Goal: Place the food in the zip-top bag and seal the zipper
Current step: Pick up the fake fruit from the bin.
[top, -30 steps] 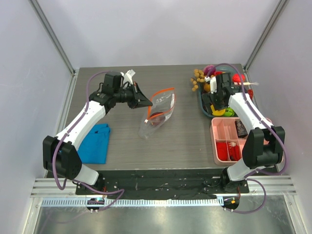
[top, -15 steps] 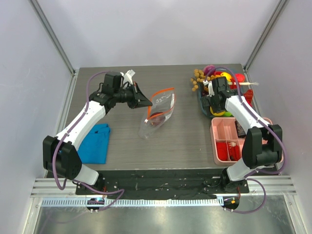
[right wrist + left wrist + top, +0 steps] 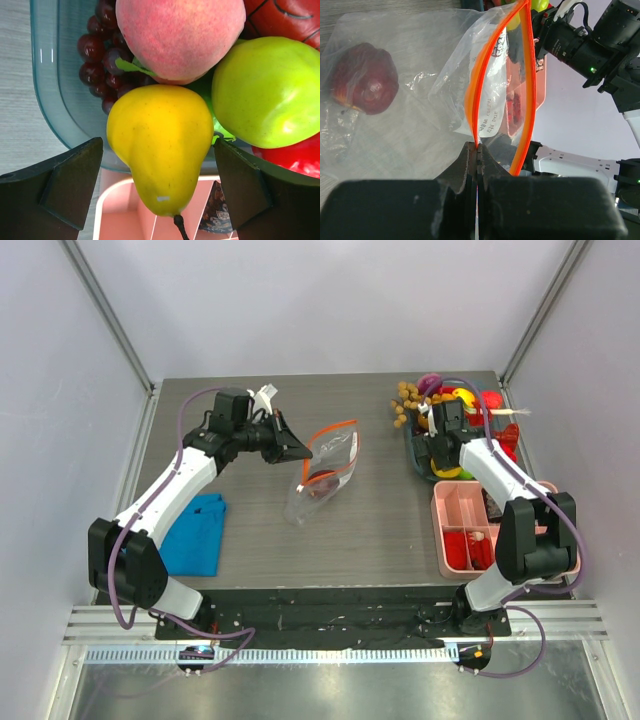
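The clear zip-top bag (image 3: 322, 476) lies mid-table with a dark red fruit (image 3: 364, 78) inside. My left gripper (image 3: 303, 452) is shut on the orange zipper strip (image 3: 481, 95) at the bag's left corner and holds the mouth open. My right gripper (image 3: 159, 185) is open, its fingers either side of a yellow pear (image 3: 161, 145) that lies at the near edge of the teal tub (image 3: 55, 95). A pink peach (image 3: 180, 35), a green apple (image 3: 267, 90) and dark grapes (image 3: 102, 60) lie in the tub too.
A pink compartment tray (image 3: 466, 530) stands just in front of the tub. A folded blue cloth (image 3: 195, 532) lies at the left front. Tan beads (image 3: 404, 403) lie left of the tub. Frame posts stand at the back corners.
My right gripper has come down slightly over the tub. The left gripper and the bag have stayed put.
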Controlling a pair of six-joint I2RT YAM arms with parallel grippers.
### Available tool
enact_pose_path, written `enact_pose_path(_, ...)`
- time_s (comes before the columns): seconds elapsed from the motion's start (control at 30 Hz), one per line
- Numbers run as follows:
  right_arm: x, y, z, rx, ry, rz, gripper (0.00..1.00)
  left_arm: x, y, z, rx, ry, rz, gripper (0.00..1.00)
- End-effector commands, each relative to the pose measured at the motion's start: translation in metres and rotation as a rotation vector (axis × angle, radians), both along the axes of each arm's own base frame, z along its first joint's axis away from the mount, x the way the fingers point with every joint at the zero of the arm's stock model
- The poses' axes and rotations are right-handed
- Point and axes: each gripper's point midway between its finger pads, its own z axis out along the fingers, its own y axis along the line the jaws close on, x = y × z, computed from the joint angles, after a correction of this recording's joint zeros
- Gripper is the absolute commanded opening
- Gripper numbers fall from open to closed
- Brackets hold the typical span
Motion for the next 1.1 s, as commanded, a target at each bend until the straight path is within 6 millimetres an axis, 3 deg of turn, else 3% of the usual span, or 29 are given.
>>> enact_pose_path(0.0, 0.011, 0.006, 0.0, 0.033, -0.047, -0.023, 0.99, 0.001, 0.002, 0.013, -0.007, -0.066, -0.007, 0.0)
enact_pose_path(0.2, 0.01, 0.006, -0.002, 0.037, -0.045, -0.03, 0.97, 0.0, 0.003, 0.011, -0.002, -0.061, -0.009, 0.0)
enact_pose_path(0.3, 0.006, 0.006, 0.002, 0.035, -0.048, -0.029, 0.91, 0.001, 0.003, 0.011, -0.002, -0.062, -0.009, 0.0)
enact_pose_path(0.47, -0.001, 0.008, 0.025, 0.067, -0.095, -0.036, 0.7, 0.0, 0.002, 0.009, -0.004, -0.051, -0.009, 0.0)
enact_pose_path(0.7, -0.007, 0.017, 0.064, 0.126, -0.133, -0.015, 0.64, -0.003, 0.003, 0.007, -0.004, -0.044, -0.01, 0.0)
enact_pose_path(0.8, -0.014, 0.042, 0.092, 0.242, -0.144, 0.091, 0.64, -0.003, 0.003, 0.008, -0.006, -0.047, -0.012, 0.0)
enact_pose_path(0.83, -0.014, 0.065, 0.111, 0.346, -0.165, 0.178, 0.64, -0.004, 0.003, 0.008, -0.008, -0.045, -0.016, 0.0)
enact_pose_path(0.9, -0.021, 0.087, 0.132, 0.441, -0.17, 0.264, 0.64, -0.004, 0.002, 0.008, -0.008, -0.043, -0.019, 0.0)
enact_pose_path(0.93, -0.021, 0.106, 0.157, 0.519, -0.202, 0.336, 0.64, -0.004, 0.002, 0.008, -0.008, -0.042, -0.02, 0.0)
enact_pose_path(1.0, -0.026, 0.13, 0.178, 0.601, -0.198, 0.42, 0.64, -0.005, 0.002, 0.006, -0.007, -0.033, -0.019, 0.01)
enact_pose_path(1.07, -0.028, 0.15, 0.213, 0.679, -0.249, 0.512, 0.64, -0.006, 0.002, 0.005, -0.007, -0.031, -0.018, 0.0)
